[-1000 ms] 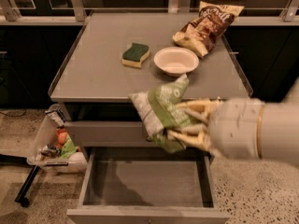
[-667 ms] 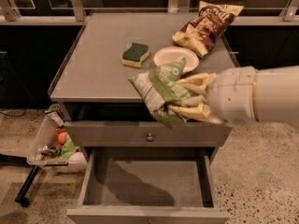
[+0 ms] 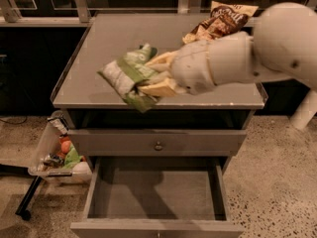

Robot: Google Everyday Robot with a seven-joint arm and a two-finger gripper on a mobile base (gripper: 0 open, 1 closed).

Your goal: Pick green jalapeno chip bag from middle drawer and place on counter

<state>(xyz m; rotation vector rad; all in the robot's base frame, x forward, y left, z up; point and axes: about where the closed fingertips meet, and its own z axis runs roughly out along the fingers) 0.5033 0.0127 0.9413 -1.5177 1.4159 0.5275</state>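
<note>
Hovering over the counter [image 3: 84,86] near its front edge, the pincer [image 3: 157,74] clamps the green jalapeno chip bag [image 3: 124,76].

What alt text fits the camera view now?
The gripper, shut on the green jalapeno chip bag, holds it over the front of the counter. Below, the middle drawer stands pulled out; a brown chip bag lies at the counter's back right.

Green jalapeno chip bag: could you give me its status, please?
Gripper shut on green jalapeno chip bag, over counter front. Middle drawer open. Brown chip bag back right, out of path.
</note>
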